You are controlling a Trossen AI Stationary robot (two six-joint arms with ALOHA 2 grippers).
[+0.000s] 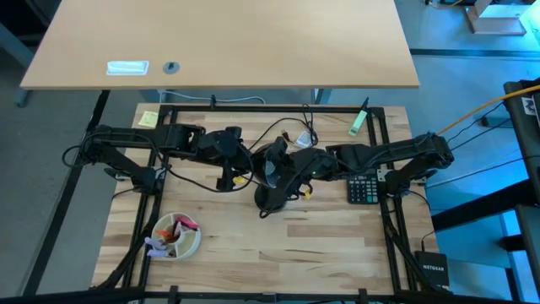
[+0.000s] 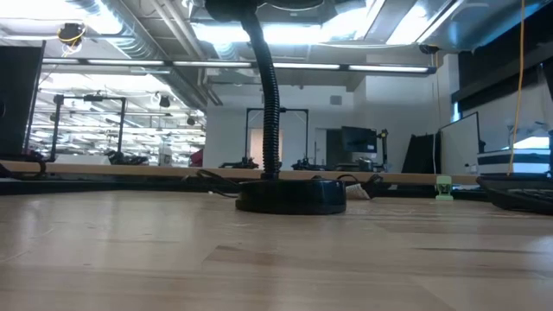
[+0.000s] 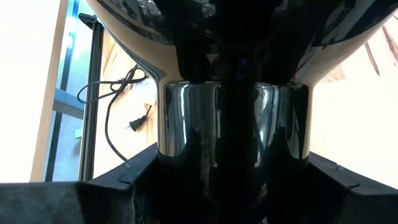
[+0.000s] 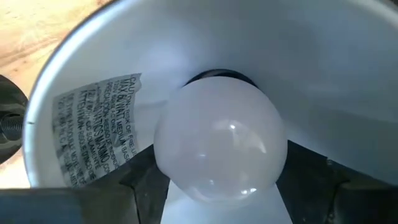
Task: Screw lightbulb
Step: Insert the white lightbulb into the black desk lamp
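Landmark: the black desk lamp (image 1: 274,173) stands near the middle of the wooden table (image 1: 337,245), its round base (image 2: 290,196) flat on the boards and its ribbed neck (image 2: 271,95) rising upright.
Bowl: a pale bowl (image 1: 177,236) holding pink and orange bits sits well to the left of the lamp, towards the table's near edge.
Sticky note: a yellow note (image 1: 148,119) lies far left of the lamp, by the back rail.
Left gripper: the left gripper (image 1: 239,162) is just beside the lamp's head on its left; its wrist view shows its fingers (image 3: 112,196) either side of the glossy black back of the shade (image 3: 233,124), closed onto it.
Lightbulb: the lightbulb (image 4: 221,146) sits inside the lamp's silvery shade (image 4: 93,81), its base hidden in the socket.
Right gripper: the right gripper (image 1: 305,165) is just right of the lamp's head; its fingers (image 4: 140,186) flank the bulb, not closed on it.
Calculator: a dark calculator (image 1: 364,187) lies to the right of the lamp.
Marker: a green marker (image 1: 359,119) lies right of the lamp, near the back rail.
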